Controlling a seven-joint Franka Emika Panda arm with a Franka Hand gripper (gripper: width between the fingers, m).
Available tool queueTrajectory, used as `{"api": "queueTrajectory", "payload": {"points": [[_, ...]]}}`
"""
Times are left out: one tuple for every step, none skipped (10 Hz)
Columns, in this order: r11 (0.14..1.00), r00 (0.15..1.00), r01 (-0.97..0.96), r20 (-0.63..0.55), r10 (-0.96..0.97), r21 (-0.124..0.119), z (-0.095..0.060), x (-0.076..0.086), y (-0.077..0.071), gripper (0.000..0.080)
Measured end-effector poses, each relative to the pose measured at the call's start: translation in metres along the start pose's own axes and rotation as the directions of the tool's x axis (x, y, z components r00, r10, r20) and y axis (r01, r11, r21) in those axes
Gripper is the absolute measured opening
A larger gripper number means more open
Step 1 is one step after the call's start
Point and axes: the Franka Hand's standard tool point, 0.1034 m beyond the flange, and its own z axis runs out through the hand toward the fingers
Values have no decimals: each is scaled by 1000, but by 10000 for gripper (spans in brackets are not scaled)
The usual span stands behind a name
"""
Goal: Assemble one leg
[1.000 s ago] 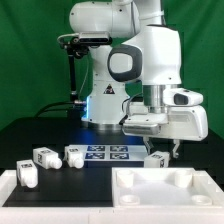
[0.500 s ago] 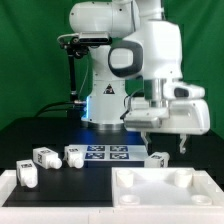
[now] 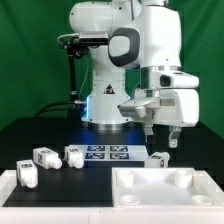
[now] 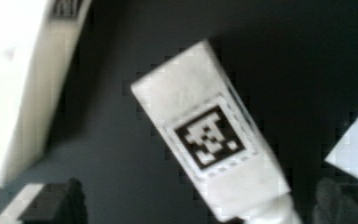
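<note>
Looking at a gripper (image 3: 161, 137) spread wide, holding nothing, hanging over the table. Spot the leg (image 3: 157, 159) lying flat right under it, close but apparently not touching, tag face up toward the wrist camera and slanted against the finger line. Guessing hollow hard plastic: light, stiff, not fragile, but smooth and probably slippery. Would pinch across the two long flat sides near mid-length, to avoid any swinging or tipping in the grip. Needs a wrist twist first to square the fingers (image 4: 51, 205) with those sides. Better to skip the ends; too blurry to make out any detail there. Ignore the other three legs (image 3: 43, 157) well off to the side, past the marker board (image 3: 108, 152).
</note>
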Motion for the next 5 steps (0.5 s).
{"api": "queueTrajectory", "payload": {"points": [[1000, 1000, -22, -7, 22, -4, 3, -3, -2, 648], [994, 994, -107, -8, 107, -2, 3, -2, -1, 648], [991, 991, -135, -8, 135, -2, 3, -1, -1, 648], [975, 975, -220, -9, 220, 0, 3, -2, -1, 648], [941, 941, -338, -21, 338, -14, 1, -1, 2, 648]]}}
